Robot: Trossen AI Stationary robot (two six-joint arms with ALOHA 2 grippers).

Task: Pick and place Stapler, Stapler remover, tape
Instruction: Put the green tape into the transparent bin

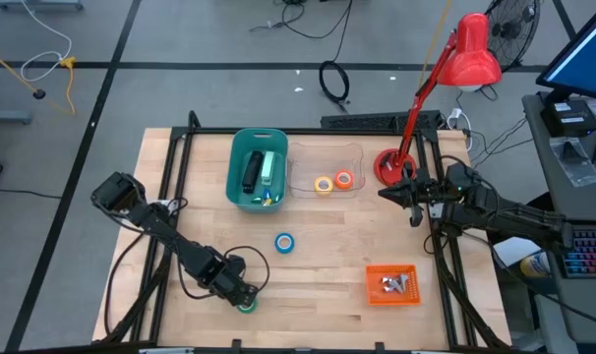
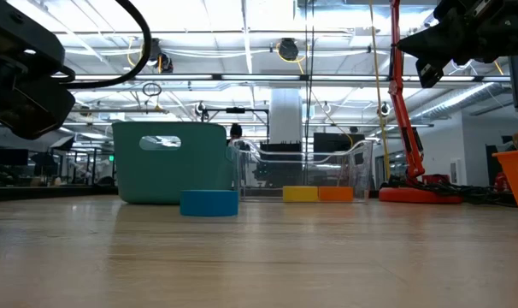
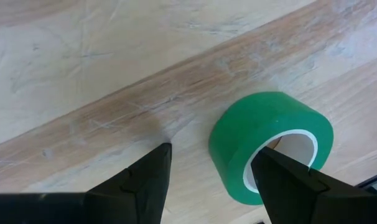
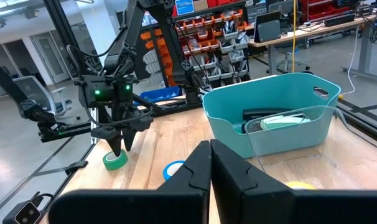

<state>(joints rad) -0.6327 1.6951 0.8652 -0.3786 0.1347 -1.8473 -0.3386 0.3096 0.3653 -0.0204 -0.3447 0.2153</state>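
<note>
A green tape roll (image 3: 269,146) lies flat on the wooden table near its front edge, left of middle (image 1: 247,306). My left gripper (image 3: 212,152) stands open right over it, pointing steeply down (image 4: 118,149). One finger (image 3: 282,180) is at the roll's hole, the other (image 3: 148,180) over bare wood beside the roll. A blue tape roll (image 1: 284,243) lies flat mid-table. A yellow roll (image 1: 324,184) and an orange-red roll (image 1: 343,180) lie in a clear tray (image 1: 352,157). A teal bin (image 1: 236,172) holds the staplers (image 1: 250,172). My right gripper (image 1: 388,193) waits shut, raised at the right. My left gripper comes at the green roll from above, slanting. One finger (image 3: 269,168) covers the ring's inner edge (image 3: 254,168), the other stands outside its wall. Whether either finger touches the roll, I cannot tell. The roll rests flat on the table.
An orange bin (image 1: 375,292) with metal staple removers (image 1: 393,284) sits at the front right. A red desk lamp (image 1: 388,165) stands at the far right. Bare wood lies between the blue roll and the table's front edge.
</note>
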